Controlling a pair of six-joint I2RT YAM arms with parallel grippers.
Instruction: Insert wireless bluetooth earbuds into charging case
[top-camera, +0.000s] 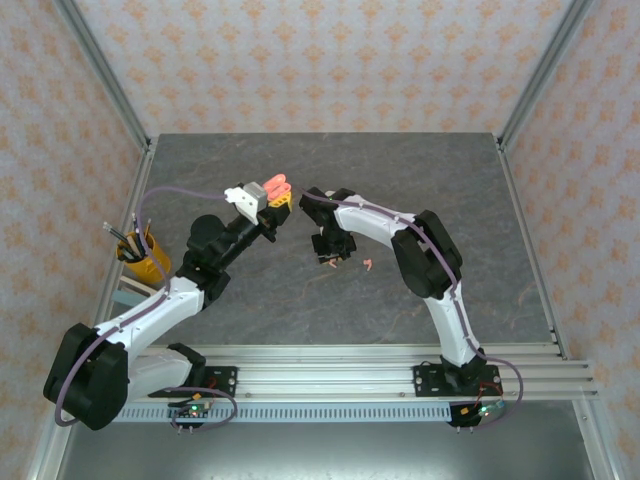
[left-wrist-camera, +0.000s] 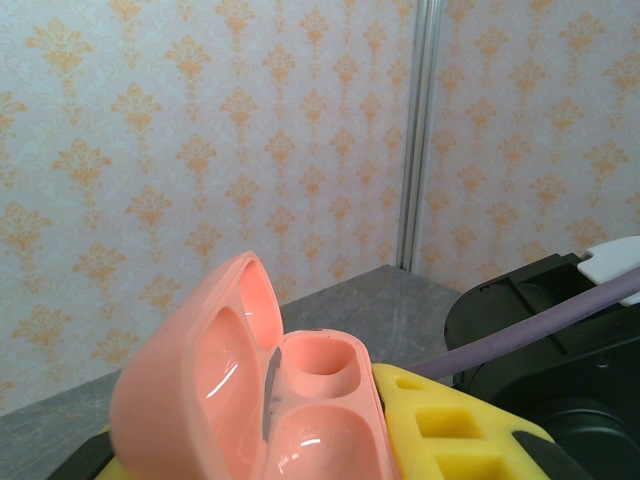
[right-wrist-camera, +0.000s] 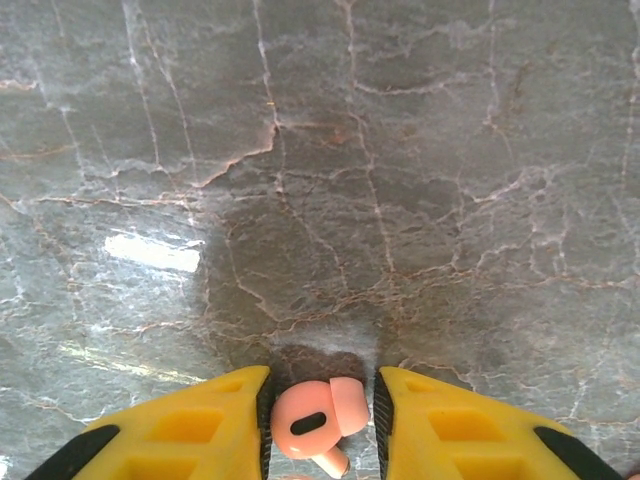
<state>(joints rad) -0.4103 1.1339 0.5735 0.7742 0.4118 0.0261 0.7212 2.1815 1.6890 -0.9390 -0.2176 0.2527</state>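
Coral-pink earbud (right-wrist-camera: 310, 425) sits unpinched between the open right jaws, its rounded body clear of the right-hand yellow finger and its stem pointing to 5 o'clock, over the grey marbled desk (right-wrist-camera: 330, 150). In the top view, a second coral-pink earbud (top-camera: 368, 265) lies loose on the desk, just at 3 o'clock of those jaws. At 10 o'clock from them, the left jaws are pressed onto a coral-pink charging case (left-wrist-camera: 320, 425). In the left wrist view its lid (left-wrist-camera: 190, 370) is swung open towards 9 o'clock and an empty socket (left-wrist-camera: 322, 362) shows in the body. A yellow cup (top-camera: 150, 262) stands at the desk's 9 o'clock edge.
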